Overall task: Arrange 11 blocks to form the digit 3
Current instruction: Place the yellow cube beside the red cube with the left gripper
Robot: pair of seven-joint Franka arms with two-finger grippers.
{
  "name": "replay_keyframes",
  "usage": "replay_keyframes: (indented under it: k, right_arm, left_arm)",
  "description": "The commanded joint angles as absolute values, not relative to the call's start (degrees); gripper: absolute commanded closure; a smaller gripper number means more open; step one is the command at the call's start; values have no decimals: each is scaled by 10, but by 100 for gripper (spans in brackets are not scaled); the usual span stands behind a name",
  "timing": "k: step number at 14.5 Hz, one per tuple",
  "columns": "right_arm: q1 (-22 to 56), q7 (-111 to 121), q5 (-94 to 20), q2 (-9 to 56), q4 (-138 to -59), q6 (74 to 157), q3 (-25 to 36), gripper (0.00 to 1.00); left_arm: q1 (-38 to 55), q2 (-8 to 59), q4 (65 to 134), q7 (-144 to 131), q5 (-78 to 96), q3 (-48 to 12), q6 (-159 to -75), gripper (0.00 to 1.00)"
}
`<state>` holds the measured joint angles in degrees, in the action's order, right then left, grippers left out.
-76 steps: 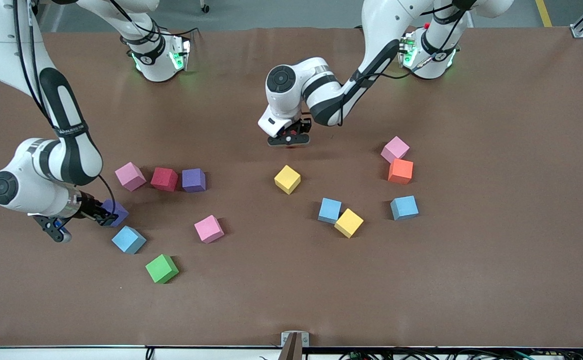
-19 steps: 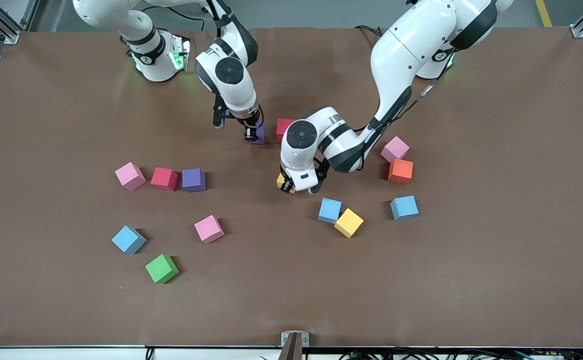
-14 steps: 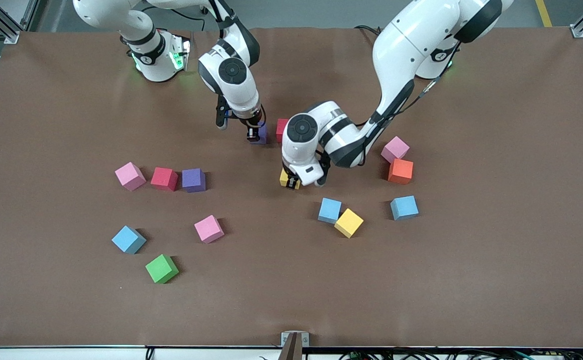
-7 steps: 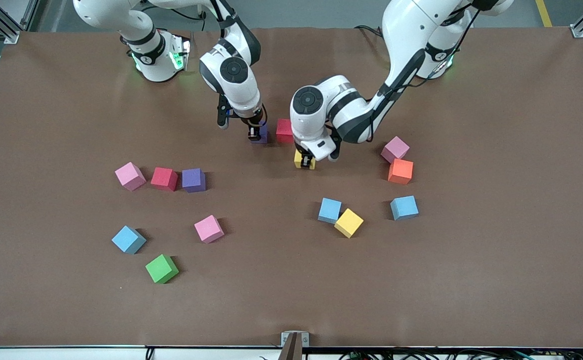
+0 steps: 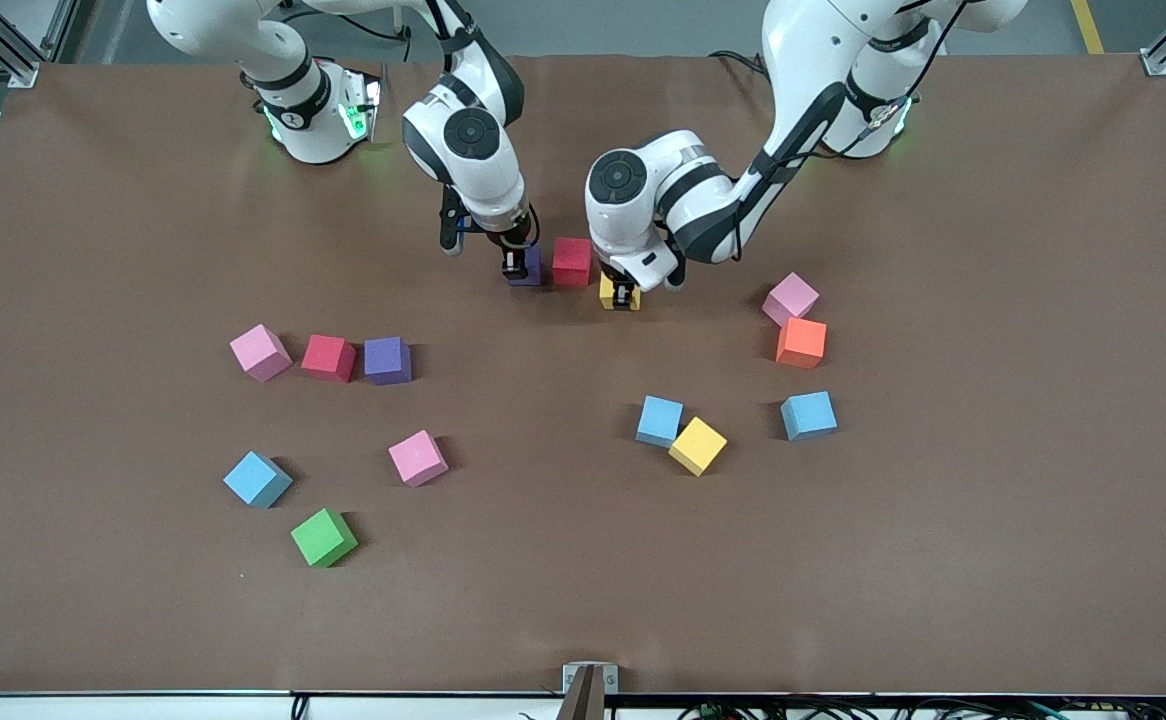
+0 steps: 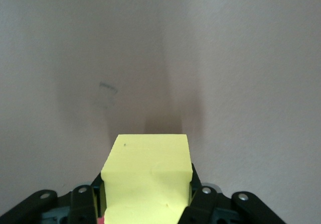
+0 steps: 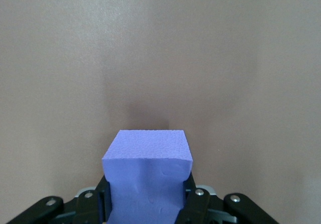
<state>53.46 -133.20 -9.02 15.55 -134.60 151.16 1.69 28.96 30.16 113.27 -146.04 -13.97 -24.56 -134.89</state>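
Foam cubes look light, squishy. Yellow cube point(image 6: 146, 176) pinched by left gripper point(image 5: 624, 296), purple cube point(image 7: 147, 176) by right gripper point(image 5: 515, 265), upper centre; flat side faces best gripped.

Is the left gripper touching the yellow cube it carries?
Touching. The left wrist view shows the left gripper shut on the yellow cube, its fingers pressing both sides.

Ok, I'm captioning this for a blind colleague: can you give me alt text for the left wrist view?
A yellow cube fills the lower middle of the picture, clamped between the black fingers of the left gripper. Around it there is only the plain brown table, with the cube's shadow and a faint scuff mark on the surface.
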Motion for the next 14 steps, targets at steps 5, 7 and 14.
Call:
replay_keyframes:
  k: [5, 7, 14]
  right_arm:
    - [552, -1348, -99, 166, -1348, 1535, 22, 100]
    - [553, -1354, -99, 167, -1348, 1535, 22, 100]
    - [554, -1354, -99, 171, -1345, 1536, 22, 100]
  left_arm:
    - [288, 251, 1216, -1486, -134, -257, -1429, 76]
    - [288, 239, 1238, -1486, -134, -257, -1454, 76]
    - [289, 227, 1283, -1492, -134, -260, -1517, 76]
